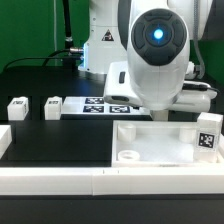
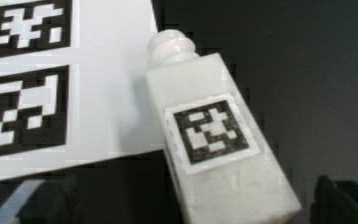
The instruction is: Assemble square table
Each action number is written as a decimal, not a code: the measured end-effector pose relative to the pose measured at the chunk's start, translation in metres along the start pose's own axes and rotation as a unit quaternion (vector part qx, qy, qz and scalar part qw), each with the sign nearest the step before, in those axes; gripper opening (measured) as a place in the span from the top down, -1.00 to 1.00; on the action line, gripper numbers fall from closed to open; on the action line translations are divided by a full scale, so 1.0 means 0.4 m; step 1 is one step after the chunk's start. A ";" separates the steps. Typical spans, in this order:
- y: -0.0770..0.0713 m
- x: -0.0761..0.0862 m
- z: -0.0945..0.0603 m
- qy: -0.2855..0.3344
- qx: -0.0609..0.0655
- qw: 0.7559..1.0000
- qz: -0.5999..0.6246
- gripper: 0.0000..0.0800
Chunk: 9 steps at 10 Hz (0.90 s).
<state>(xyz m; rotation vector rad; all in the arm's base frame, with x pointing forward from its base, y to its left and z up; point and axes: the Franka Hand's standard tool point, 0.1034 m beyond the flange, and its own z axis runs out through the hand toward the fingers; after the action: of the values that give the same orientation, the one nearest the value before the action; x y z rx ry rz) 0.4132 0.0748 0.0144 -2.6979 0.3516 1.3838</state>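
The square table top (image 1: pixel 160 132) lies at the front on the exterior view's right, recessed side up, with round sockets (image 1: pixel 127 155) and a tagged leg standing at its front right corner. In the wrist view a white tagged leg (image 2: pixel 208 135) lies on the black table beside the marker board (image 2: pixel 51 80). My gripper (image 2: pixel 194 205) is open, with one dark finger (image 2: pixel 43 200) on each side of the leg's near end and a gap to it. In the exterior view the arm's wrist (image 1: pixel 155 55) hides the gripper and this leg. Two more legs (image 1: pixel 17 108) (image 1: pixel 53 107) lie at the back left.
The marker board (image 1: pixel 105 105) lies at the back centre. White border rails (image 1: pixel 60 178) run along the front edge. Another white part (image 1: pixel 196 97) lies at the exterior view's left edge. The robot base (image 1: pixel 100 45) stands behind.
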 end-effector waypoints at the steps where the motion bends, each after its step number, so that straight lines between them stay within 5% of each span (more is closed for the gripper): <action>1: -0.006 0.002 0.005 0.005 0.000 1.000 0.000 -0.62; 6: -0.006 0.010 0.032 0.012 -0.002 1.000 0.000 -0.55; 7: -0.006 0.010 0.032 0.012 -0.002 1.000 0.000 -0.09; 8: -0.006 0.011 0.031 0.012 -0.002 1.000 0.000 -0.09; 9: -0.006 0.012 0.028 0.013 -0.001 1.000 0.000 0.29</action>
<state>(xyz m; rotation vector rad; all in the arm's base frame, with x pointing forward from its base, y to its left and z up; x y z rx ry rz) 0.4074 0.0782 0.0039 -2.7203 0.3531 1.3510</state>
